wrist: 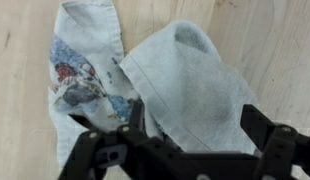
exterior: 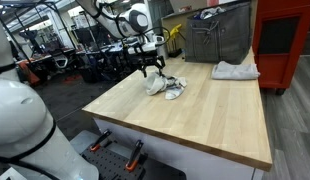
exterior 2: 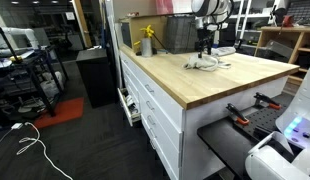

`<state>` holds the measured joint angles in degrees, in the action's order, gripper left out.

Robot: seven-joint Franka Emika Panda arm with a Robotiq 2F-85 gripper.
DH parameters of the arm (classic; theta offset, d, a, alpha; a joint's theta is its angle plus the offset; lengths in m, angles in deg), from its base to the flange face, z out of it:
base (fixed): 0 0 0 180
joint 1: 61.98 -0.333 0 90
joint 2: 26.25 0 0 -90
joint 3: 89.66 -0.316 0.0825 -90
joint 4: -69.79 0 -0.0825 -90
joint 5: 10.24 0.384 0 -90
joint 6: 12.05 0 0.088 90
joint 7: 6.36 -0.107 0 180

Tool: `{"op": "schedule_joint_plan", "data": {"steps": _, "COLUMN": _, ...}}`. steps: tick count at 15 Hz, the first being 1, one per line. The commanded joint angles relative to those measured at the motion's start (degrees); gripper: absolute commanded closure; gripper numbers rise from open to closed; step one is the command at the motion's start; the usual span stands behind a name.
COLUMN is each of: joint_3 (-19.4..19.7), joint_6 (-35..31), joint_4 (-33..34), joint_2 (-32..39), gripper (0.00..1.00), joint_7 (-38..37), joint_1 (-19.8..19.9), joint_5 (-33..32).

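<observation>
Wooden worktop (exterior: 205,115) bears a crumpled cloth (exterior: 167,88) just beneath the released pincer (exterior: 152,72).

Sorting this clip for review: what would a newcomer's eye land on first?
The open gripper hangs right over a crumpled pale cloth with a colourful printed patch, which lies on the wooden worktop. A second pale cloth lies apart from it, near the worktop's far corner in an exterior view.

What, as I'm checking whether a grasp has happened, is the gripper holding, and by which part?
Nothing is held. The gripper hangs above the crumpled cloth on the wooden table, with its jaws wide apart and not closed on any fold.
</observation>
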<state>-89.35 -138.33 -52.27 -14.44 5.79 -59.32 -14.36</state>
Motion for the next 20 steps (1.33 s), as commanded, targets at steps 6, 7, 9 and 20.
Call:
{"op": "schedule_joint_plan", "data": {"steps": 6, "joint_3": -0.43, "joint_6": -2.38, "joint_4": 1.3, "joint_2": 3.4, "gripper": 0.58, "joint_7": 6.68, "joint_1": 2.36, "joint_5": 4.2}}
{"op": "schedule_joint_plan", "data": {"steps": 7, "joint_3": -0.51, "joint_6": -1.84, "joint_4": 1.16, "joint_2": 3.29, "gripper": 0.65, "joint_7": 6.8, "joint_1": 2.27, "joint_5": 4.82}}
{"op": "schedule_joint_plan", "data": {"steps": 9, "joint_3": -0.72, "joint_6": -0.91, "joint_4": 0.62, "joint_2": 2.26, "gripper": 0.8, "joint_7": 6.94, "joint_1": 2.22, "joint_5": 6.51}}
{"op": "schedule_joint_plan", "data": {"steps": 20, "joint_3": -3.03, "joint_6": 12.03, "joint_4": -4.63, "joint_2": -13.36, "gripper": 0.98, "joint_7": -8.76, "joint_1": -4.48, "joint_5": 4.35}}
